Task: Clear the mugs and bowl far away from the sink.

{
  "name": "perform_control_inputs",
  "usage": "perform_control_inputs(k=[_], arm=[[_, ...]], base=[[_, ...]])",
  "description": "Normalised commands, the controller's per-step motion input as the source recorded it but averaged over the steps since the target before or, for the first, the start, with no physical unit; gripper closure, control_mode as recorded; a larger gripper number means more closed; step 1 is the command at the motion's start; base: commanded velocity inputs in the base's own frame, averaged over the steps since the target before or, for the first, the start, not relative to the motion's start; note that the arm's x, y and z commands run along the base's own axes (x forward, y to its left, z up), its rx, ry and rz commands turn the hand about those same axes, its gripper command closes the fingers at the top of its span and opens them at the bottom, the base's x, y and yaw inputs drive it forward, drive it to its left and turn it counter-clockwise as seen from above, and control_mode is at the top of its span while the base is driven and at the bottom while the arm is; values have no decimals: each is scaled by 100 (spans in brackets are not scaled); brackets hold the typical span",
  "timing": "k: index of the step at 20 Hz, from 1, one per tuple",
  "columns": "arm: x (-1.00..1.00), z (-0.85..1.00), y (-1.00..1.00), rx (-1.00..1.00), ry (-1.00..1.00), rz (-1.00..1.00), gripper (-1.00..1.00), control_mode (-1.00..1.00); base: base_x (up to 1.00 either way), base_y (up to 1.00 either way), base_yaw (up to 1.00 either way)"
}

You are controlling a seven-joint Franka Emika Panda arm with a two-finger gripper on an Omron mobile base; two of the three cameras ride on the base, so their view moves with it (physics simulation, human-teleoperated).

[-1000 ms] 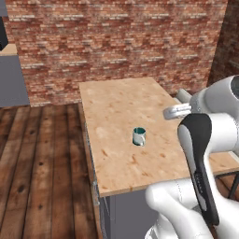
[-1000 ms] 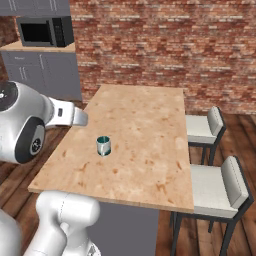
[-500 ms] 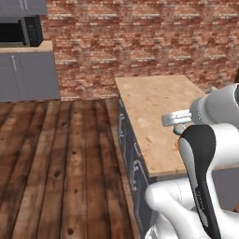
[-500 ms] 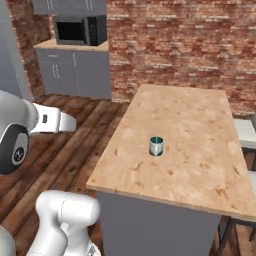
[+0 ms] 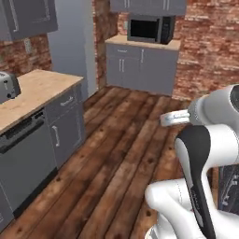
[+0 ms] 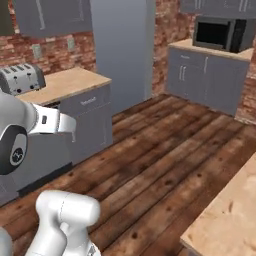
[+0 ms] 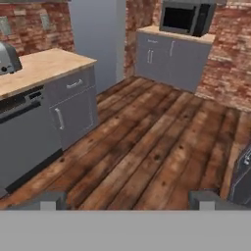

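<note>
Gripper [image 7: 127, 200] jaws spread wide, holding nothing, over wood floor [image 7: 147, 152]; toaster [image 7: 8, 58] at ten o'clock.

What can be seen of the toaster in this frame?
The toaster is a silver metal box with dark slots across its top, four as far as the right base view shows, and rounded corners. It stands upright on the light wooden counter, near the brick wall. Nothing else touches it.

We count one toaster [image 6: 21, 78], one microwave [image 5: 148, 29], one dishwasher [image 5: 25, 161], three wood countertops; no mugs here.
</note>
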Motion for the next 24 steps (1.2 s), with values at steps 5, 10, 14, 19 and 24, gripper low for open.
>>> perform_control_inputs(k=[5,10,14,19,24], arm=[[0,0,0,0,0,0,-100,100],[0,0,0,0,0,0,-100,100],[0,0,0,0,0,0,-100,100],[0,0,0,0,0,0,-100,100],[0,0,0,0,0,0,-100,100]], base=[[0,33,98],[12,7,100],[28,-7,88],[43,-34,62],[52,-100,-2]])
